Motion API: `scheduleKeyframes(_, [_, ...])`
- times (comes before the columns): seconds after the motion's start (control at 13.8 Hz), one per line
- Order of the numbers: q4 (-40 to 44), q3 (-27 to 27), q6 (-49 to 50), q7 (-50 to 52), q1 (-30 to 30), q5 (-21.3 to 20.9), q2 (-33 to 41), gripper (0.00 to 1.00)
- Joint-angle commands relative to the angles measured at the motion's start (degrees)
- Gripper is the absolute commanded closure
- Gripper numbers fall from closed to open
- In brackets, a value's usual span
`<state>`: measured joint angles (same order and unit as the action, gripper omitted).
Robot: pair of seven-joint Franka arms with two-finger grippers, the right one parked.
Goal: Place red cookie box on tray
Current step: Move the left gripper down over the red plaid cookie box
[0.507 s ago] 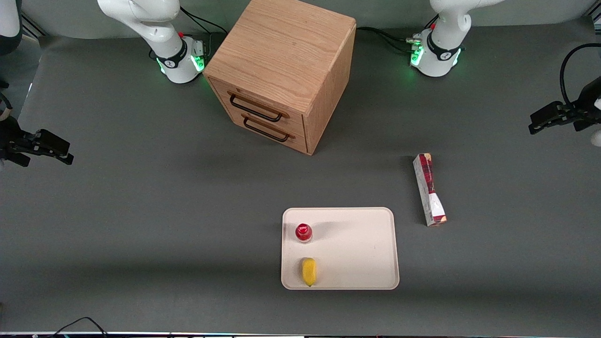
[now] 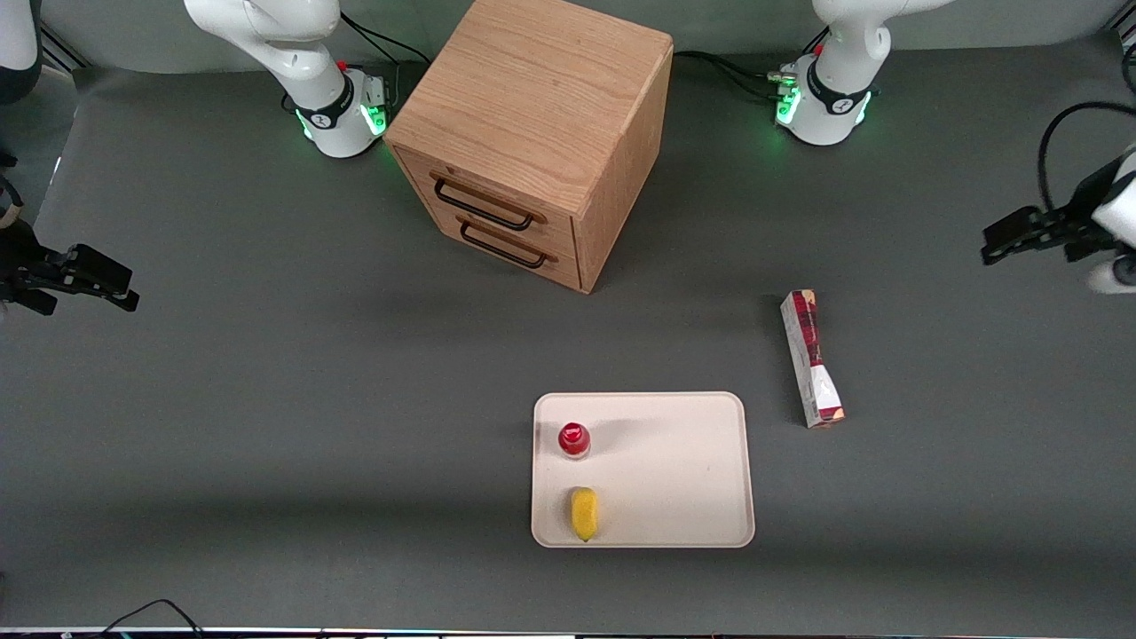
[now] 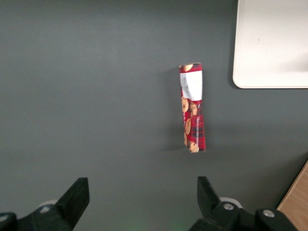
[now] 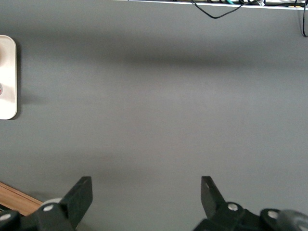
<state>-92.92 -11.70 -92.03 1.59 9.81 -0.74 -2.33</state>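
Observation:
The red cookie box (image 2: 810, 358) lies flat on the grey table, beside the tray (image 2: 674, 470) toward the working arm's end. It is long and narrow, dark red plaid with white panels, and also shows in the left wrist view (image 3: 193, 107). The cream tray holds a small red-capped bottle (image 2: 574, 438) and a yellow item (image 2: 583, 512); its corner shows in the left wrist view (image 3: 269, 53). My left gripper (image 2: 998, 247) hangs open and empty above the table at the working arm's end, well apart from the box and farther from the front camera; in the left wrist view (image 3: 143, 199) its fingers stand wide apart.
A wooden drawer cabinet (image 2: 532, 133) with two dark handles stands at the back middle, farther from the front camera than the tray. Its corner shows in the left wrist view (image 3: 296, 202). Both arm bases glow green at the back of the table.
My left gripper has moved a little toward the middle of the table and slightly toward the front camera. The box, the tray and its contents have not moved.

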Motion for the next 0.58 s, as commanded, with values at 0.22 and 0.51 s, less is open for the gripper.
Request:
scheduleKeyframes(0.22, [-5.3, -1.5, -16.6, 10.4, -5.6, -1.2, -10.6, 0.00])
scheduleKeyframes(0.51, [-15.5, -1.5, -30.4, 14.1, -6.5, -4.1, -13.0, 0.00])
